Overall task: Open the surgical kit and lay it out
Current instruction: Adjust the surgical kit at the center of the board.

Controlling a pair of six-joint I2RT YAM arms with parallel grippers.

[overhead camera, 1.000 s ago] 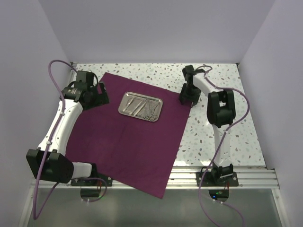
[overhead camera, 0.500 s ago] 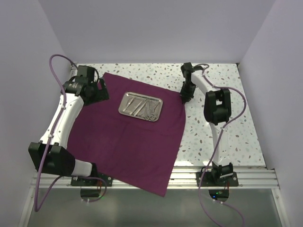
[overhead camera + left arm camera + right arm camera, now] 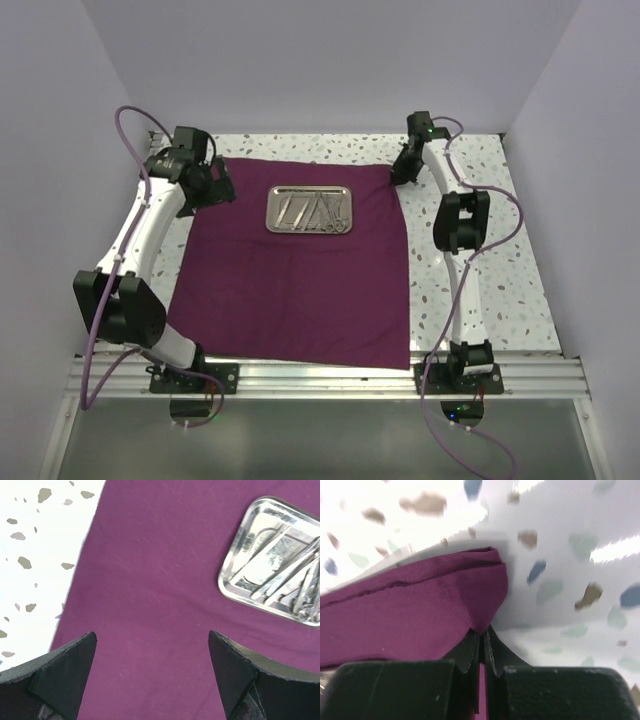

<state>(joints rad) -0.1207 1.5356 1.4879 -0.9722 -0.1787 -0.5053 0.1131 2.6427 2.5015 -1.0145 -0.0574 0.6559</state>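
On the speckled table (image 3: 480,270), the cloth wrap (image 3: 300,290) lay squarer than it had a second before. Then it sat skewed like a diamond, with its near corner hanging over the front rail. Now its edges ran roughly in line with the table's sides, and its near edge lay over the back of the rail. The right gripper (image 3: 481,647) had moved toward the back right and had closed, pinching the wrap's far right corner between its fingers. The left gripper (image 3: 152,665) had shifted a little toward the back and hovered with its fingers (image 3: 65,675) spread wide over the far left part of the wrap, holding nothing. Whether they touched the fabric was hard to judge from the wrist view.

The dark purple wrap was fully unfolded and mostly flat. The steel tray (image 3: 309,210) had turned with it and sat in the wrap's far middle, its long sides parallel to the back edge. Slim steel instruments (image 3: 285,572) lay crossed inside it.
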